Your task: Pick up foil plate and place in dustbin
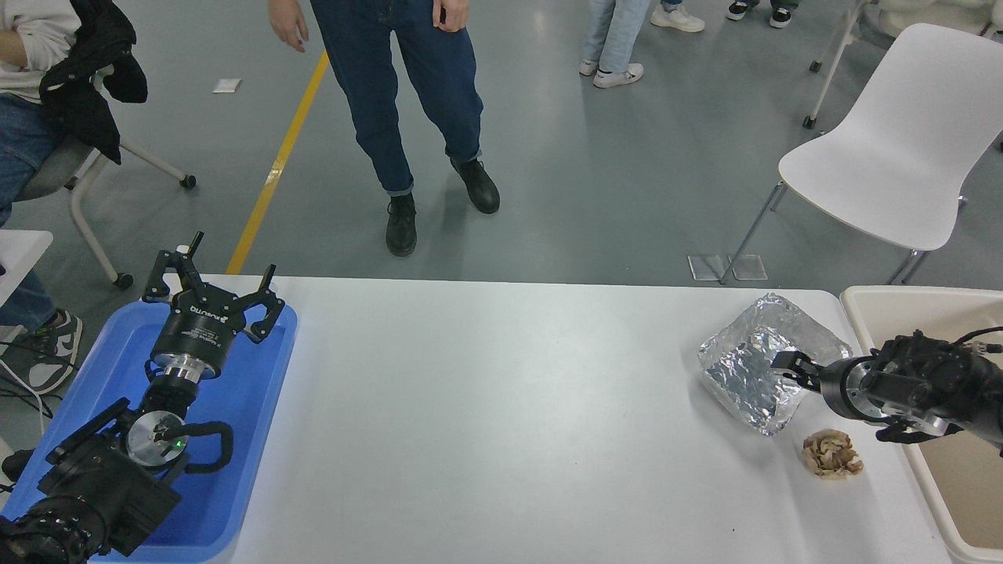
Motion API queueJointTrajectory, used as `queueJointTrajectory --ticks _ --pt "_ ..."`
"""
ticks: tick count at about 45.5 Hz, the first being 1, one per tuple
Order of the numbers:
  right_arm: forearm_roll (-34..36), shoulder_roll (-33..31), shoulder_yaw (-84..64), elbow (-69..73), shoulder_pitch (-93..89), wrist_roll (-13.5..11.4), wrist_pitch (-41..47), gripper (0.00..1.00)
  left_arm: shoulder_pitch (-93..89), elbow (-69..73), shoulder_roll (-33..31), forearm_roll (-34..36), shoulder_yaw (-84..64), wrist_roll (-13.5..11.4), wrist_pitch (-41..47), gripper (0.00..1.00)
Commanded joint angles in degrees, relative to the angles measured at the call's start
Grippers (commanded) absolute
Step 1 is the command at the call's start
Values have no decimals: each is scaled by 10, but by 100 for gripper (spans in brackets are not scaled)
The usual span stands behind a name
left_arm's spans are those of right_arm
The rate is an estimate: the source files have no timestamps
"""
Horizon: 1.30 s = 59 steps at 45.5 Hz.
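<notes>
The foil plate (752, 368) is a shiny, wrinkled silver tray with raised sides, lying on the white table (501, 423) near its right end. My right gripper (790, 368) comes in low from the right edge. Its fingers are open at the plate's right wall, reaching into the tray. The dustbin (862, 301) is a beige bin with a thick rim just past the table's right end, partly covered by my right arm. My left gripper (213, 291) is open and parked over the blue tray at the lower left.
A small tan-brown wadded lump (832, 454) lies on the table just in front of the foil plate. A shallow blue tray (258, 392) sits at the table's left end. A person in jeans (407, 94) stands beyond the far edge. A white chair (901, 141) stands at the far right.
</notes>
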Motion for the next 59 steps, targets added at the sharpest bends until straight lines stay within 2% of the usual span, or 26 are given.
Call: queueJointTrajectory --ticks 1,3,19,36,44,50,59 --pt "38 -1 2 9 -2 1 8 6 0 0 0 0 0 0 0 100" --pt "42 -2 2 22 3 1 8 0 0 0 0 -1 0 0 0 100" --pt "42 -36 1 102 39 1 11 0 0 0 0 -1 0 0 0 100" --pt "31 -116 -40 227 176 1 38 0 0 -1 0 0 0 1 0 100" --pt "17 -138 -113 295 308 2 109 0 0 0 0 0 0 1 0 100" --pt "10 -137 -173 322 404 3 197 0 0 0 0 0 0 1 0 100" --pt "-23 -139 -185 323 480 3 347 0 0 0 0 -1 0 1 0 100"
